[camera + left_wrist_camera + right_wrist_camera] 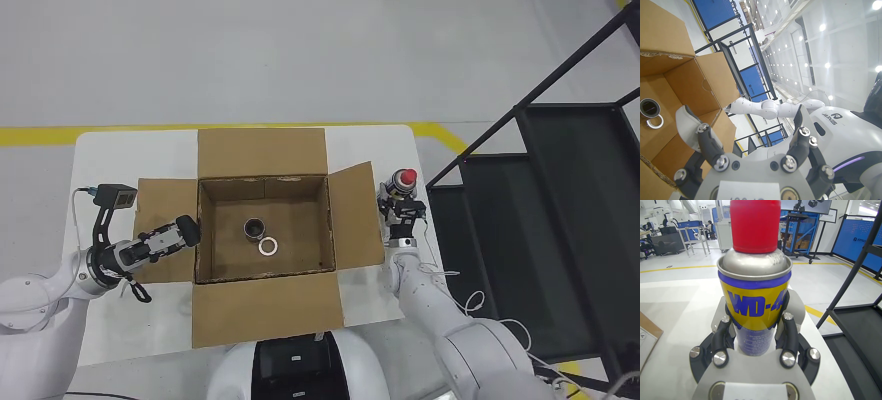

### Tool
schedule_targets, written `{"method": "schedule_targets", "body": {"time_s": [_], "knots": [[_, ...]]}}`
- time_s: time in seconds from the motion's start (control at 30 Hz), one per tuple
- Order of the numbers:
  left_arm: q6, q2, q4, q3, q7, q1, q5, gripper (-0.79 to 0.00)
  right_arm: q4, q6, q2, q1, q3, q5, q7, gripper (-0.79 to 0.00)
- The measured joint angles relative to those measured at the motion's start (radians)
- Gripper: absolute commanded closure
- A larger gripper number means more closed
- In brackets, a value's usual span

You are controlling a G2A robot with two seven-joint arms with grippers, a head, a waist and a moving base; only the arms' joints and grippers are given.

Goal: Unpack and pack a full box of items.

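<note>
From the top view, the open cardboard box point(262, 152) sits mid-table point(130, 160), flaps spread. On its floor a dark round container point(256, 230) stands with a white ring point(269, 245) just beside it at 5 o'clock.

At the box's 3 o'clock, past the flap, the right gripper point(403, 203) clasps an upright spray can point(402, 180), seen here as a red cap. The right wrist view adds the can's point(755, 291) yellow-and-blue body and the right gripper's point(755, 317) fingers pressed to both of its sides.

At 9 o'clock the left gripper point(185, 230) hangs over the flap. Its wrist view shows the left gripper point(742, 113) with fingers spread wide and nothing between them, and the container point(649, 109) and ring point(654, 123) lie beyond.
</note>
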Motion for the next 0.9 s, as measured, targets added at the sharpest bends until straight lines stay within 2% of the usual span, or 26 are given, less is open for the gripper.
{"method": "schedule_targets", "body": {"time_s": [0.33,0.43,0.57,0.73,0.9], "knots": [[0.0,0.0,0.0,0.0,0.0,0.0,0.0,-0.785,-0.125,0.003,0.015,-0.059,0.013,-0.02,-0.147,-0.785],[0.0,0.0,0.0,0.0,0.0,0.0,0.0,-0.785,-0.213,0.03,0.026,-0.101,0.03,-0.03,-0.191,-0.785],[0.0,0.0,0.0,0.0,0.0,0.0,0.0,-0.785,-0.409,0.083,0.048,-0.186,0.074,-0.052,-0.209,-0.785],[0.0,0.0,0.0,0.0,0.0,0.0,0.0,-0.785,-0.756,0.118,0.075,-0.342,0.135,-0.1,-0.093,-0.785],[0.0,0.0,0.0,0.0,0.0,0.0,0.0,-0.785,-1.156,0.13,0.1,-0.527,0.199,-0.191,0.156,-0.785]]}}
